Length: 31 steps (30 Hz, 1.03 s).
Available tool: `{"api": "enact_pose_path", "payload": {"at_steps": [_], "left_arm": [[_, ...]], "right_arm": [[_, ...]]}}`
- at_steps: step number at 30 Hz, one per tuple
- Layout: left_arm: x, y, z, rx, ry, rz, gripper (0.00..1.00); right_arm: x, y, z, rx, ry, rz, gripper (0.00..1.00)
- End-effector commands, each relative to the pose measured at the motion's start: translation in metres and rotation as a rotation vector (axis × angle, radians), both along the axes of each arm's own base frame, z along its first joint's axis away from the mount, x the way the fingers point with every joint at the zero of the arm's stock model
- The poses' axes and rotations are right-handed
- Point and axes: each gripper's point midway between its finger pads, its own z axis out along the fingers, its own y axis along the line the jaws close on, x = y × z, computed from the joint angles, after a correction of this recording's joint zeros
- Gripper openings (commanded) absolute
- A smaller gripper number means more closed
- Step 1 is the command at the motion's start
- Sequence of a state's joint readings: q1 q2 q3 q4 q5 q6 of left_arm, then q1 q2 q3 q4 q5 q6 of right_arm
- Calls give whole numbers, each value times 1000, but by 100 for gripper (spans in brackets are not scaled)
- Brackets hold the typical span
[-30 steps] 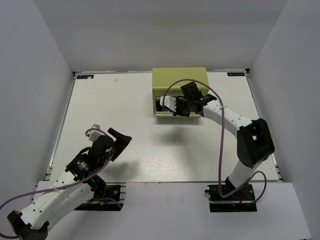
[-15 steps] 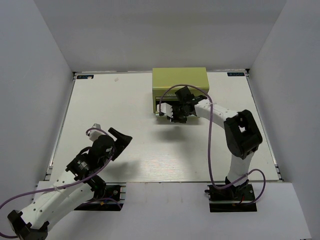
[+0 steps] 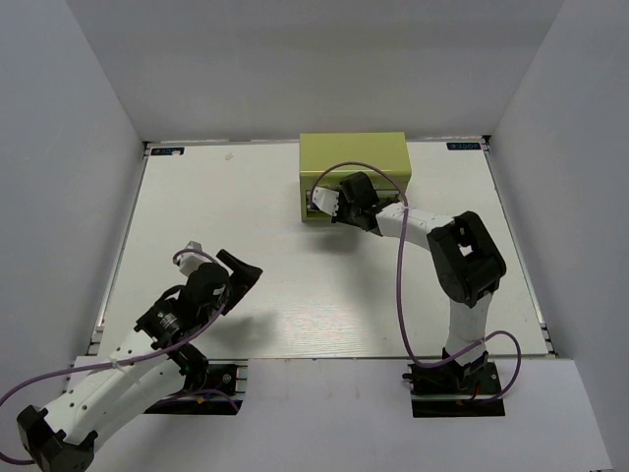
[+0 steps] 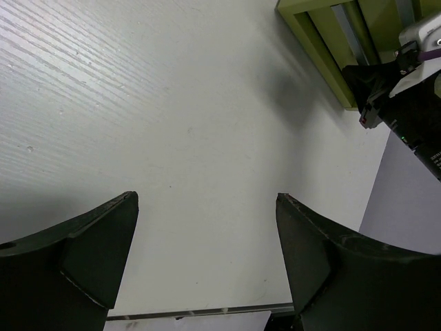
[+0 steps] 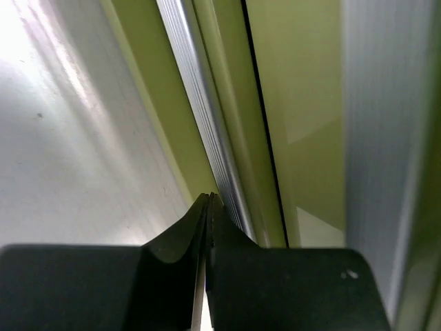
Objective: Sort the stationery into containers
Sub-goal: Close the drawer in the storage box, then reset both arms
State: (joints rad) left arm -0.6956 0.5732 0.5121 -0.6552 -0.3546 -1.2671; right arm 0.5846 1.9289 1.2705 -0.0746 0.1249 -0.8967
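Compared with the view one second earlier, note the right end effector (image 5: 209,201) swung left and drawn in against the front face of the yellow-green metal toolbox chest (image 3: 354,149). Note also that the dark drawer gap seen then no longer shows from above. Record no appreciable shift at the left arm.

**End effector state**
- Right: together, fingers pressed tip to tip with nothing between them, tips just beside the silver ribbed pull rail (image 5: 200,89) on the drawer front. Cannot tell whether actually touching it.
- Left: read the left end effector (image 4: 207,198) as apart and empty, hanging over the white bench (image 3: 226,216) at the near left, well apart from the chest.

**Location of task items**
- Find the chest at the far middle of the bench.
- Find no pen-like sticks in any view; judge them likely inside the chest, unconfirmed.

**Step in hand (judgement)**
- Treat as pushing a drawer home, late in the task.

**Hazards**
- Expect the chest to slide backward if the push goes on after the drawer seats, with nothing bracing it.
- Expect narrow closed tips to skid off the rounded rail under a glancing push, then strike the bench or scrape the chest face.
- Suspect a jam if a stick lies proud inside the drawer; avoid forcing.
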Motion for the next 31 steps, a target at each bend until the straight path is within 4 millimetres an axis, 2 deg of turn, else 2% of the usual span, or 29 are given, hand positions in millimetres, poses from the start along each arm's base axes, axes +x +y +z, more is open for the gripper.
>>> {"api": "enact_pose_path", "payload": {"at_steps": [1, 2, 3, 4, 5, 6, 7, 9, 10, 11, 12, 13, 14, 16, 17, 18, 19, 21, 22, 23, 25, 26, 27, 28, 29, 30, 31], "left_arm": [[5, -3, 3, 10, -21, -10, 91], [6, -4, 3, 10, -21, -11, 91], [6, -4, 3, 10, -20, -11, 91], [7, -4, 7, 14, -30, -17, 91], [9, -5, 6, 15, -29, -17, 91], [8, -6, 6, 19, -28, -31, 92], [9, -8, 8, 11, -38, -31, 92], [9, -9, 10, 17, -47, -50, 94], [11, -13, 11, -1, -60, -58, 94], [13, -14, 16, -4, -86, -67, 95], [11, -19, 14, -2, -92, -104, 95], [14, -25, 20, -17, -126, -129, 98], [14, -31, 25, -13, -155, -177, 99], [17, -38, 33, -23, -204, -212, 99], [20, -39, 37, -12, -218, -221, 99], [23, -43, 42, 13, -235, -250, 99], [28, -48, 55, 54, -271, -291, 99], [31, -51, 51, 84, -256, -315, 99], [34, -56, 62, 89, -280, -334, 99], [37, -61, 56, 133, -267, -376, 99], [44, -72, 68, 171, -330, -448, 99], [45, -81, 64, 178, -322, -497, 99], [46, -85, 71, 173, -352, -517, 99], [51, -92, 67, 182, -347, -539, 99], [52, -98, 70, 185, -360, -575, 99], [54, -103, 71, 186, -365, -590, 99], [58, -108, 61, 196, -345, -609, 99]], "right_arm": [[39, -5, 41, 47, -213, -95, 0], [37, 1, 43, 64, -201, -70, 0], [36, -2, 46, 65, -194, -76, 0], [22, 12, 40, 110, -114, -5, 0], [7, 9, 38, 104, -47, 21, 0], [-21, 23, 34, 163, 59, 131, 0], [-34, 24, 45, 185, 76, 165, 0], [-66, 18, 40, 204, 153, 199, 0], [-81, 26, 56, 278, 175, 247, 0], [-90, 26, 58, 306, 203, 233, 2], [-101, 26, 72, 341, 206, 243, 12], [-106, 26, 74, 380, 243, 212, 19], [-115, 23, 75, 408, 299, 160, 31], [-124, 21, 96, 496, 339, 83, 42], [-124, 18, 100, 517, 344, 56, 45], [-124, 14, 111, 548, 327, 33, 53], [-122, 3, 129, 619, 288, -74, 86], [-119, -4, 133, 627, 261, -123, 90], [-118, -11, 135, 654, 270, -205, 90], [-116, -18, 146, 673, 236, -236, 90], [-112, -31, 153, 705, 213, -332, 90], [-112, -39, 155, 702, 185, -359, 90], [-114, -42, 160, 712, 170, -357, 90], [-111, -49, 163, 708, 138, -364, 90], [-114, -55, 157, 699, 131, -366, 90], [-115, -60, 165, 717, 96, -370, 90], [-108, -66, 173, 745, 43, -389, 90]]}}
